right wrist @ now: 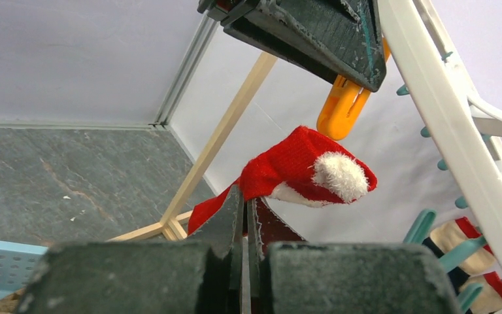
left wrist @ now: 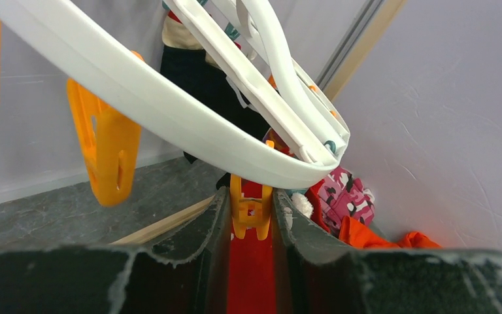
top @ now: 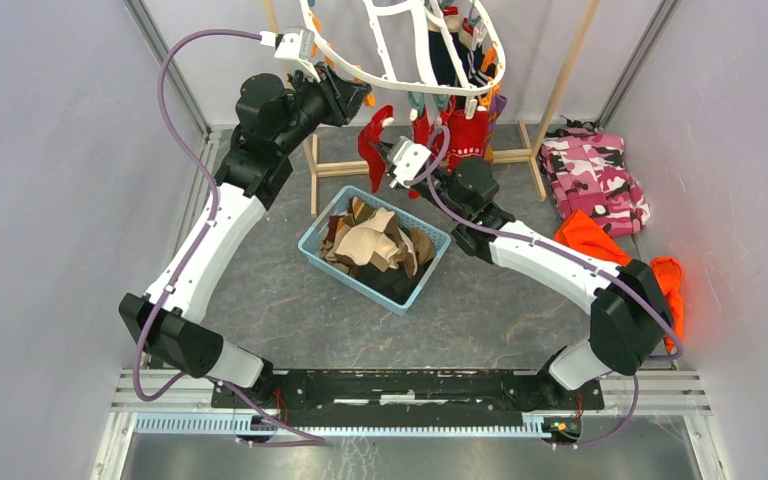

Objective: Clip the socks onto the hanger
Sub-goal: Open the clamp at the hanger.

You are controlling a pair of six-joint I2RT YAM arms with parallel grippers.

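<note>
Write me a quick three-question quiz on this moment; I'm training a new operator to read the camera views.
1. True or false: the right jaws are shut on a red sock.
2. What do the left jaws squeeze? A) a teal clip B) an orange clip C) a wooden pole
3. Fill in: the unclipped socks lie in a light blue ____.
Key: 1 true; 2 B; 3 basket.

We could read no text, label, brand, number or sign on anything in the three views at this moment.
</note>
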